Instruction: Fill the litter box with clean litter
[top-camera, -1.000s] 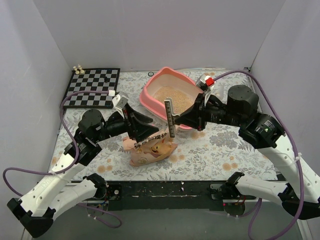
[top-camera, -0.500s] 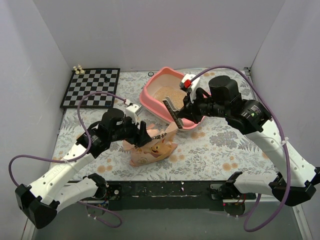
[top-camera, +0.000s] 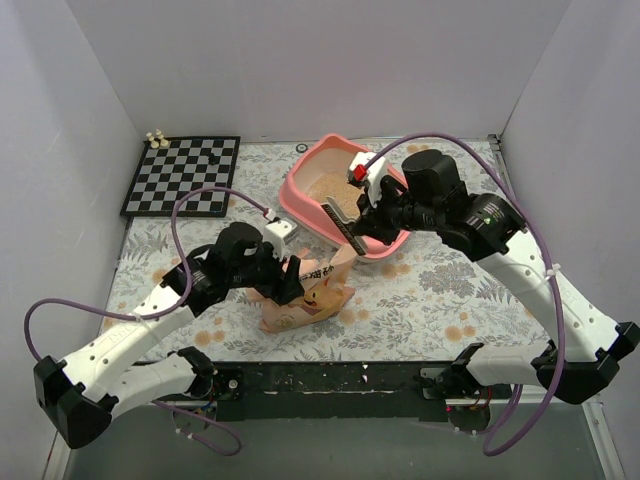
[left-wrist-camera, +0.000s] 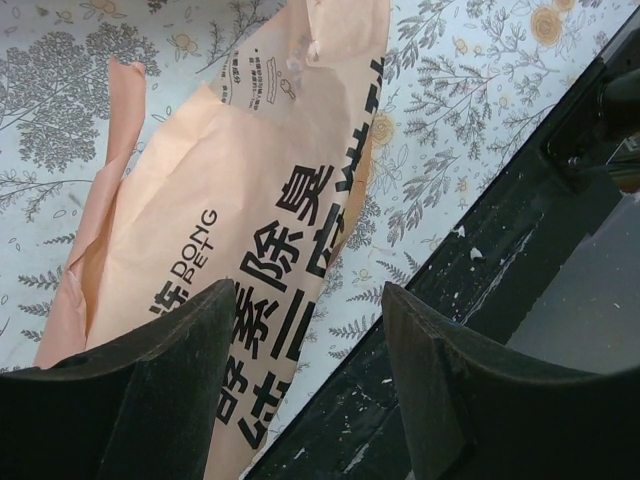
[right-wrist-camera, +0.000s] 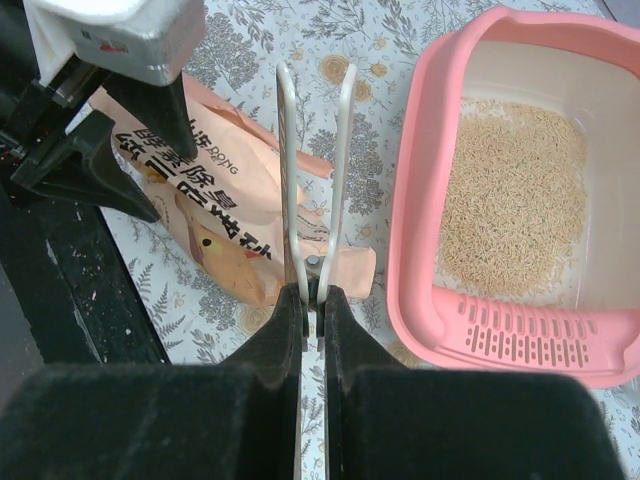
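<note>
left gripper hangs released, fingers spread over the printed bag. beyond it, right gripper is clenched on the scoop handle, beside the litter box. the clean litter lies inside, apart from all fingers.

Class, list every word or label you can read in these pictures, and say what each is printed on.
"DONG PET": on the orange bag.
"除臭": large black characters on the same bag; the neighbouring characters are partly hidden.
Small print near the bag's top: too small to read.
No other text can be seen.
</note>
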